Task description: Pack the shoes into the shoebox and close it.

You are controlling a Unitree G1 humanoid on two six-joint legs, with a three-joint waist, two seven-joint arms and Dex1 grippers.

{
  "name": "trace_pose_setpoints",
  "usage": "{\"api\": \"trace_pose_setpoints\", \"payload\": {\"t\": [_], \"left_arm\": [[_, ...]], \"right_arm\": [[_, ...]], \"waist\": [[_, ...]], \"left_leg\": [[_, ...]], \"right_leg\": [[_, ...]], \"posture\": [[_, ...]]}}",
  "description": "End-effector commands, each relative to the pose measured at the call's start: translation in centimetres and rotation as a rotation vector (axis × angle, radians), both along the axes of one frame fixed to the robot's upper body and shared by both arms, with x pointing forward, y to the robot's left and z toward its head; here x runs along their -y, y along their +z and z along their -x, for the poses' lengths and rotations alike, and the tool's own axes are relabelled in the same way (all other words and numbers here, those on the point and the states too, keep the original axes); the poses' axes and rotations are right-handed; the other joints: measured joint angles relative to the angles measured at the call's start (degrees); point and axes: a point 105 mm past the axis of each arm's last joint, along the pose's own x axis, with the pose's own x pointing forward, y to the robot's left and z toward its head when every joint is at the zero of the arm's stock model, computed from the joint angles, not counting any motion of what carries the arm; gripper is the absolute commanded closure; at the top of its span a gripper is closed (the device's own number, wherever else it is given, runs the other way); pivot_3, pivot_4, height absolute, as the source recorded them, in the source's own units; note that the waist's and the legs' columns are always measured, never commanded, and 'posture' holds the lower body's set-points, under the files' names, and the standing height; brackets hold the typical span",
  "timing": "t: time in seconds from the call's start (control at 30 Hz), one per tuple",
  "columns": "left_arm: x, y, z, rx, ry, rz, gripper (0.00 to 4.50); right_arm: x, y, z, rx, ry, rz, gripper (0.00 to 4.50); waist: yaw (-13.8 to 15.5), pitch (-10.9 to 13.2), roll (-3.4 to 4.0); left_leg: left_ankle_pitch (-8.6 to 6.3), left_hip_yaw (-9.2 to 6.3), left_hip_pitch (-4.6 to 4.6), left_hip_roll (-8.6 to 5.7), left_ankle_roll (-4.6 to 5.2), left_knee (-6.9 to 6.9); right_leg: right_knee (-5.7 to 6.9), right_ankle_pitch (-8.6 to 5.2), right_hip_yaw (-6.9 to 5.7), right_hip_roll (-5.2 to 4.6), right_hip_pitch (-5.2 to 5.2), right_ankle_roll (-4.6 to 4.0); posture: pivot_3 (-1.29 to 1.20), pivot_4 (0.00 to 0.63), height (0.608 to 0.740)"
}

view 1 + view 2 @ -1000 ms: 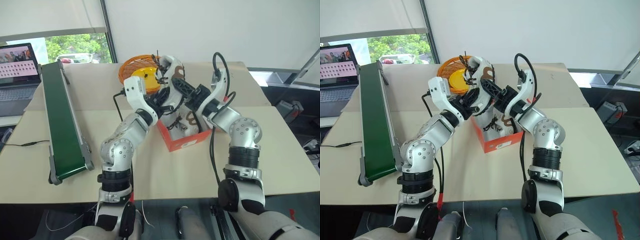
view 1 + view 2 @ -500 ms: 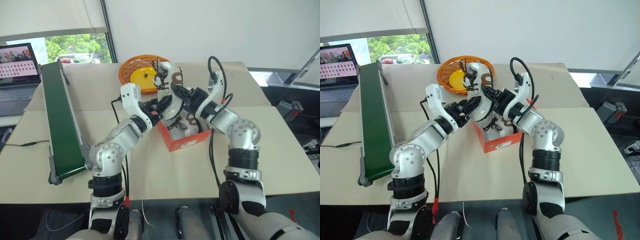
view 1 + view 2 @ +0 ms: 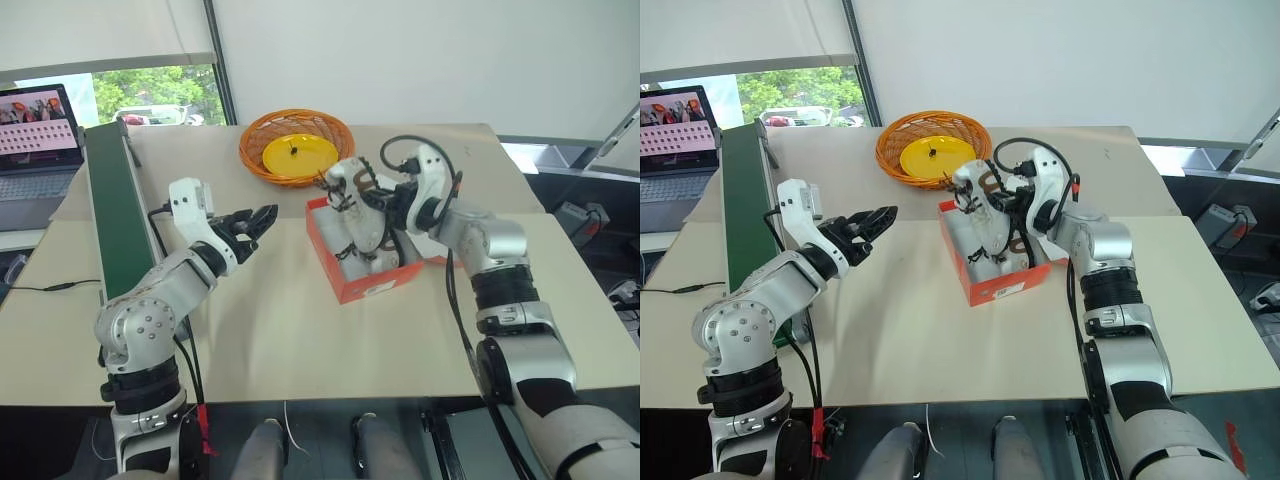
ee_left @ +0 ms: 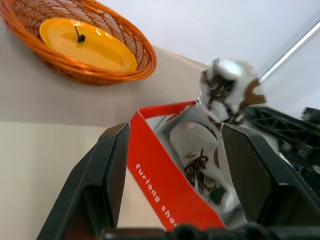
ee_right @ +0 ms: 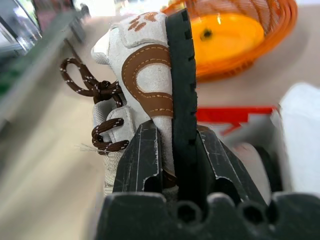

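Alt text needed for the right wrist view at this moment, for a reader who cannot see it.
The right gripper is shut on an off-white sneaker with brown trim and dark laces, held upright above the open red shoebox. Behind them stands an orange wicker basket holding a yellow plate.

A beige table (image 3: 300,330) runs under both pincers, its surface made of joined panels. Behind the left pincer (image 3: 254,222), on its outer side, a green conveyor belt (image 3: 120,240) lies along the table. Past it a laptop (image 3: 35,140) glows beneath a window (image 3: 150,95) showing trees. A plain white wall (image 3: 420,60) rises beyond the table.
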Motion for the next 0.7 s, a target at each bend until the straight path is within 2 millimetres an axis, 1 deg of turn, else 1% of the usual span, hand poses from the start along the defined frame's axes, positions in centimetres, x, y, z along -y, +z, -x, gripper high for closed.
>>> {"api": "trace_pose_setpoints", "payload": {"t": [0.03,0.17,0.27,0.33,0.4,0.43,0.6,0.7], "left_arm": [[0.5,1.4,0.6,0.059,0.001,0.003,1.39],[0.5,1.4,0.7,0.058,0.011,0.006,1.39],[0.6,1.3,0.8,0.055,0.015,0.008,1.39],[0.8,1.2,0.8,0.050,0.013,0.018,1.39],[0.9,1.0,0.8,0.048,0.011,0.019,1.39],[1.0,0.9,0.8,0.046,0.010,0.019,1.39],[1.0,0.6,0.7,0.037,0.019,0.024,1.39],[1.2,0.5,0.7,0.036,0.020,0.037,1.39]], "right_arm": [[1.3,-1.0,-0.9,-0.001,-0.027,0.003,4.09],[1.6,-2.8,-0.9,-0.043,-0.027,0.015,4.09],[1.5,-4.1,-0.7,-0.070,-0.015,0.036,4.09],[1.3,-4.5,-0.7,-0.073,-0.009,0.045,4.09],[1.0,-4.3,-0.7,-0.069,-0.001,0.045,4.09],[0.8,-4.0,-0.8,-0.064,0.006,0.039,4.09],[-0.5,0.2,-1.2,-0.016,0.056,-0.036,4.09],[-1.2,2.1,-1.1,-0.007,0.092,-0.058,4.09]], "waist": [[0.1,0.0,0.00],[0.0,0.0,0.00],[0.0,0.0,0.00],[0.1,0.0,0.00],[0.1,0.0,0.00],[0.1,0.0,0.00],[-0.1,0.0,0.00],[-0.2,0.0,0.00]], "left_leg": [[0.00,0.00,0.02,-0.01,0.00,0.00],[0.00,0.00,0.02,-0.01,0.00,0.00],[0.00,0.00,0.07,0.00,0.00,0.00],[0.00,0.00,0.09,-0.01,0.00,0.00],[0.00,-0.01,0.10,-0.01,-0.01,0.02],[0.00,-0.01,0.10,-0.01,-0.01,0.02],[0.01,0.00,0.09,0.00,-0.01,0.03],[0.00,0.01,0.04,0.00,-0.01,0.02]], "right_leg": [[-0.01,0.00,0.00,-0.01,0.02,0.00],[0.00,0.00,0.01,-0.01,0.02,0.00],[0.00,0.00,0.00,-0.01,0.09,0.00],[0.00,0.00,0.00,-0.01,0.12,0.00],[0.00,0.01,-0.01,-0.01,0.15,0.01],[0.00,0.01,-0.01,-0.01,0.16,0.01],[0.03,0.01,0.01,0.00,0.09,0.01],[0.02,0.01,0.02,0.00,0.03,0.01]], "posture": [[0.00,0.150,0.740],[0.00,0.150,0.740],[0.00,0.150,0.740],[0.00,0.150,0.740],[0.00,0.150,0.740],[0.00,0.150,0.740],[0.00,0.150,0.740],[0.00,0.150,0.740]]}}
